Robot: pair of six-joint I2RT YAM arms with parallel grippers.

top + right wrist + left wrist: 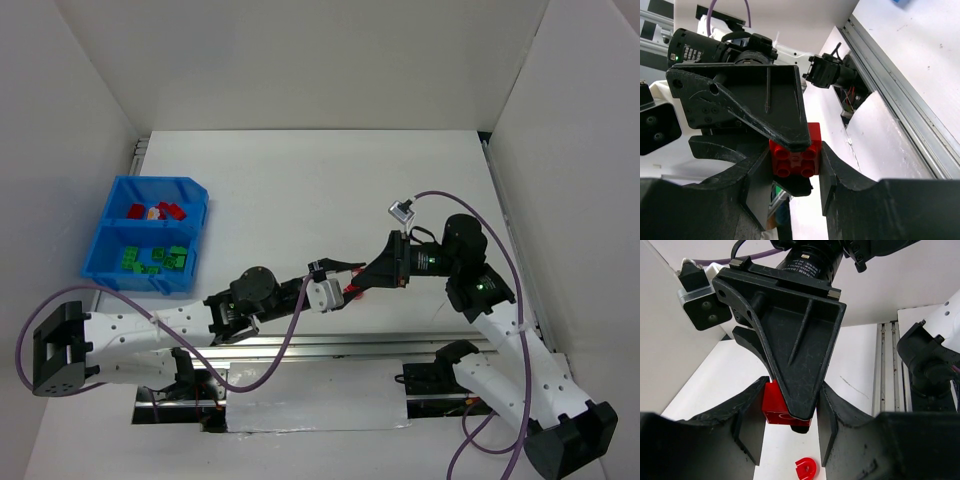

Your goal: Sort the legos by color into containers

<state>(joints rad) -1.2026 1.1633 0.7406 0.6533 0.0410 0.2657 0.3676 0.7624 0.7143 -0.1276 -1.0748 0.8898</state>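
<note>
Fingers of both arms clamp one red brick (774,407) over the table (300,190). It sits well to the right of the bin (98,250) and nearer the arm bases than the bin is. The right gripper (794,161) pinches the brick on two opposite sides, with the round studs facing its wrist camera. The left gripper (790,407) is clenched across the same brick the other way. One of its fingers touches the brick's side, and the other sits just beside the right arm's finger, which hides that edge. A small curved red piece (805,468) lies on the table under the grippers. In the bin's far compartment lie red bricks (158,211), and in its near compartment green bricks (155,258).
</note>
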